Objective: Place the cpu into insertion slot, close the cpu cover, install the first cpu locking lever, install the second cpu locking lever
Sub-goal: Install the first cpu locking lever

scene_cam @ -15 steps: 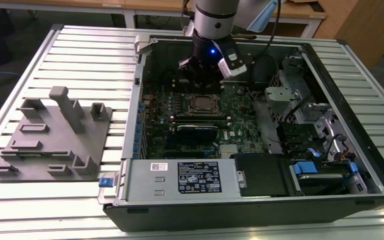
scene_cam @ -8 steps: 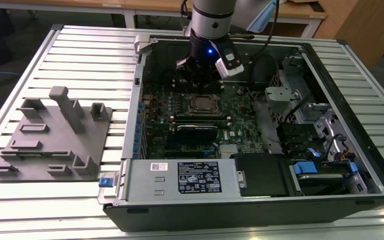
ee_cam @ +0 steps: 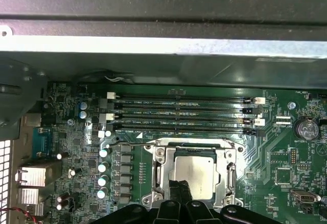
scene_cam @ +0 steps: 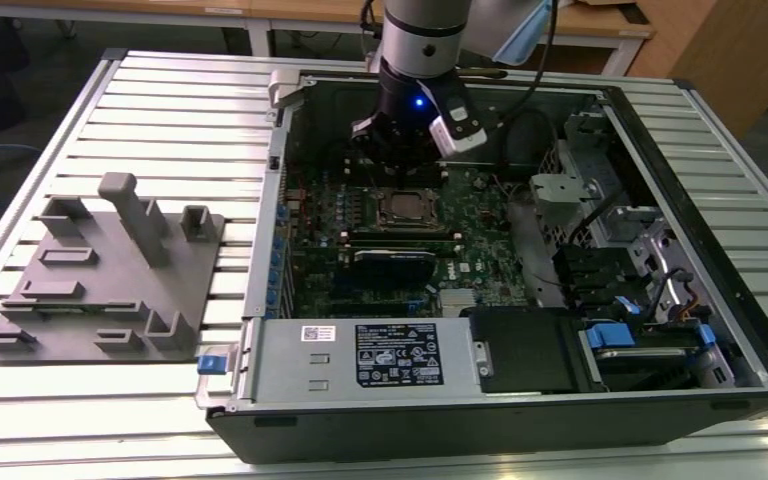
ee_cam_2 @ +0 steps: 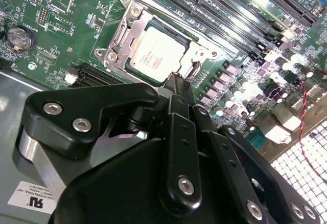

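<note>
Slatted aluminium tabletop [scene_cam: 117, 100] carries an open computer case [scene_cam: 744, 300] lying on its side, with a grey moulded fixture [scene_cam: 104, 270] well apart from it toward the exterior view's left. Inside the case lies the green motherboard [scene_cam: 344, 240], and a labelled power supply [scene_cam: 357, 355] sits along the case's near edge.

The robot arm [scene_cam: 418, 40] reaches down into the case over the motherboard. Its black fingers [ee_cam_2: 177, 93] are drawn together into a single tip, with nothing visibly held between them. In the second wrist view that tip is at the edge of the socket, at or just above one side of the cpu cover [ee_cam_2: 118, 42]. Whether it actually presses on the metal I cannot tell. The first wrist view shows the same: the fingers [ee_cam: 176, 193] come in over the cover's [ee_cam: 161, 169] rim and overlap one edge of the chip.

The cpu [ee_cam_2: 156, 52] lies flat in the insertion slot [ee_cam_2: 171, 28], its silvery-grey top showing through the cover's square window. The cover is folded down around it, and its silver frame borders the chip on the visible sides. In the exterior view the cpu [scene_cam: 408, 205] lies just below the arm's tip.

Four long, narrow memory slots [ee_cam: 184, 114] run just beside the socket. A row of capacitors [ee_cam: 104, 165] stands along another side, and a coin battery [ee_cam: 305, 128] sits farther off on the board.
</note>
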### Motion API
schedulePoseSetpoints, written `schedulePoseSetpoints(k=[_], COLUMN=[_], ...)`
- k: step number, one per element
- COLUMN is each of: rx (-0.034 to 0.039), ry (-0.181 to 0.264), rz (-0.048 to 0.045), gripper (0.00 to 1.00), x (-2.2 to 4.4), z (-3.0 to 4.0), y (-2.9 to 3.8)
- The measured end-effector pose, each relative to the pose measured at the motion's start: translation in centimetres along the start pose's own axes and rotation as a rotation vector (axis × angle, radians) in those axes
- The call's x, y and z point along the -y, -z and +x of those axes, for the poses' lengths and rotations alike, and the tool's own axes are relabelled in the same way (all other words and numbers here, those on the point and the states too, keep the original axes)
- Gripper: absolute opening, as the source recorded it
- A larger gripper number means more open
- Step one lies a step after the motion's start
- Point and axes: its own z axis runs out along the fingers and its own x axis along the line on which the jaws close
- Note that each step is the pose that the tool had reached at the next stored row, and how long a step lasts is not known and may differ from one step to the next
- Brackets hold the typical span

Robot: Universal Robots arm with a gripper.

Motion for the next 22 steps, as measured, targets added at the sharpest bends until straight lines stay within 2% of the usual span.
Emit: schedulePoseSetpoints(k=[6, 15, 17, 22], rx=[0.0, 0.0, 0.0, -0.0001], ry=[0.0, 0.0, 0.0, 0.0], rz=[0.0, 0.0001, 0.0, 0.0002], gripper=[0.1, 0.1, 0.1, 0.1], x=[-0.01, -0.01, -0.03, -0.03], z=[0.39, 0.59, 1.61, 1.62], y=[-0.02, -0.03, -0.04, 0.09])
